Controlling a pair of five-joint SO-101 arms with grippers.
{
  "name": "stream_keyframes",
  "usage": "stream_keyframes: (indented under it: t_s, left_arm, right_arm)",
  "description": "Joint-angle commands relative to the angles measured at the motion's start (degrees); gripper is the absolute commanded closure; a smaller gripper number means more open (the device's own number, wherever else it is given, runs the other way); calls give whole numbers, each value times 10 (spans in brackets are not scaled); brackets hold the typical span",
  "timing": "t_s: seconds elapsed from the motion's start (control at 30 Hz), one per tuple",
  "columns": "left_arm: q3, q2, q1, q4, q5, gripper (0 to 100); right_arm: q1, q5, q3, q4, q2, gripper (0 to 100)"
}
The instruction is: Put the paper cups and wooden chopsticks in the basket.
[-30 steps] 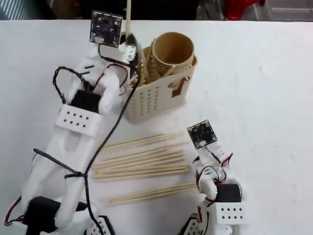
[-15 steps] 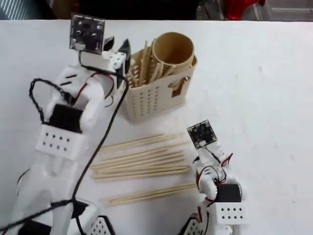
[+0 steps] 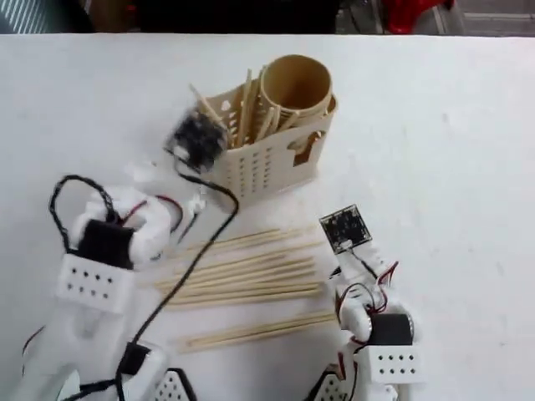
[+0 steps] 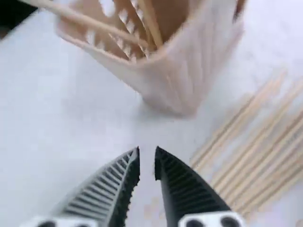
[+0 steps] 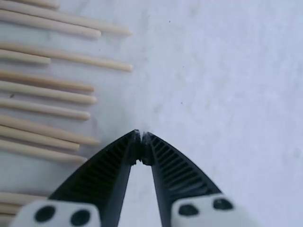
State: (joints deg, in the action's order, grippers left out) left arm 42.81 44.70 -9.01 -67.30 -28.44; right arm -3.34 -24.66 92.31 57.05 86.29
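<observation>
The perforated cream basket [image 3: 269, 163] stands mid-table with stacked paper cups [image 3: 295, 82] and several wooden chopsticks [image 3: 243, 109] upright in it. More chopsticks [image 3: 242, 271] lie loose on the table in front of it, and a separate group [image 3: 251, 328] lies nearer. My left arm [image 3: 109, 242] is left of the basket. In its wrist view the left gripper [image 4: 147, 153] is slightly open and empty, low over the table, facing the basket [image 4: 189, 71]. My right gripper [image 5: 141, 138] is shut and empty, just off the loose chopstick ends [image 5: 57, 94].
The white tabletop [image 3: 435, 150] is bare to the right of the basket. Cables run along the left arm. The right arm [image 3: 376, 334] sits at the near edge beside the loose chopsticks.
The left arm released a chopstick into the basket, then drew back from above it and dropped low beside it. The right arm has not moved.
</observation>
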Motion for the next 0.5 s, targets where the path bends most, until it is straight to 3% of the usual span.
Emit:
stream_keyframes:
  t_s: [0.0,0.17,0.3,0.47]
  left_arm:
    - [63,-30,-29,-17,-119,869]
    - [92,-114,-79,-13,-210,865]
    - [92,-175,-101,-3,-234,865]
    - [91,-267,-87,70,-236,866]
  right_arm:
    - [0,-4,-4,-12,4,981]
    - [0,-4,-4,-11,4,981]
    - [0,-4,-4,-11,4,981]
    - [0,-4,-4,-11,4,981]
